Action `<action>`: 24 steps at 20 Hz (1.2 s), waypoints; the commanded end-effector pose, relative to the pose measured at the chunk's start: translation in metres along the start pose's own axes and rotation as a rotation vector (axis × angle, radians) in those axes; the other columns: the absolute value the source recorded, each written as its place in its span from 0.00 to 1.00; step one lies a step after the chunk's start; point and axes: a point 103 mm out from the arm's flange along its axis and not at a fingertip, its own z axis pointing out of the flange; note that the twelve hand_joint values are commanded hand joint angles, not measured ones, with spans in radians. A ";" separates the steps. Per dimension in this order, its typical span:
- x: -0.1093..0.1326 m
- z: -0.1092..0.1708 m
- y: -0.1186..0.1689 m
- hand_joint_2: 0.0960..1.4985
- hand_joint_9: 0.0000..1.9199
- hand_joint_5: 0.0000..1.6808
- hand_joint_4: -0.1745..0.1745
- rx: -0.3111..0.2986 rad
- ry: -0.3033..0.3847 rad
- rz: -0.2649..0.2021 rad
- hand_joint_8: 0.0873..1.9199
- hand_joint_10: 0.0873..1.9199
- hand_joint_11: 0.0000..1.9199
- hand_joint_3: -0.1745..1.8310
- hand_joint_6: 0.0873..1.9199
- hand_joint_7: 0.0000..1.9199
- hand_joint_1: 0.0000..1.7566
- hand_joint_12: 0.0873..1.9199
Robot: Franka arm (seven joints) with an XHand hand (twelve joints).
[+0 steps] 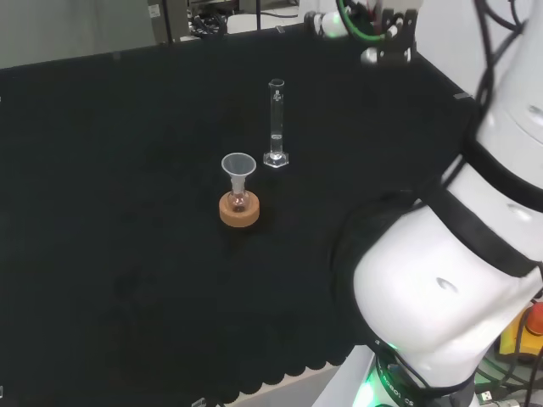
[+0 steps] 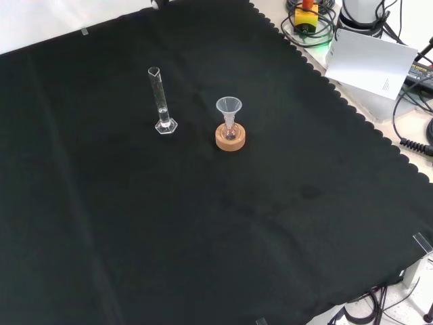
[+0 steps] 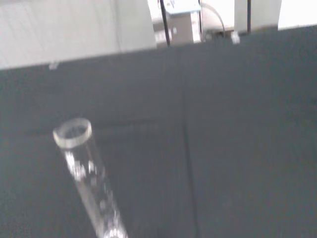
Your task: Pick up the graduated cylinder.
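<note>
Right now my fingers are set open; there is nothing between them, so I plan from that

Nearest to me in the head view is the cork ring (image 1: 239,209), with a small flask seated in it and a clear funnel (image 1: 238,165) perched in the flask's neck. Just beyond that stands my target, the graduated cylinder (image 1: 276,124), upright on its small hexagonal foot on the black cloth (image 1: 102,212). In the front view the cylinder (image 2: 161,100) is to the left of the funnel and ring (image 2: 230,137), near them but apart. My wrist camera sees the cylinder's open rim and marked tube (image 3: 86,171) close by, slanting across the frame

I judge it light, rigid, smooth and slippery, and breakable if it tips. It is tall on a narrow foot, so a sideways nudge could topple it. I would wrap the tube around its middle, thumb opposite the fingers, below the rim and above the foot, coming in from the side away from the funnel, then lift straight up
</note>
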 end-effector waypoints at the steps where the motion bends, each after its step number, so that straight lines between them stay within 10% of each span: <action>1: -0.024 0.126 0.002 0.61 0.25 0.21 0.40 0.046 0.223 -0.036 0.30 0.30 0.15 0.23 0.00 0.11 0.27 0.69; 24: -0.033 0.186 -0.021 0.53 0.28 0.24 0.43 0.026 0.445 -0.176 0.29 0.27 0.16 0.25 0.00 0.13 0.37 0.68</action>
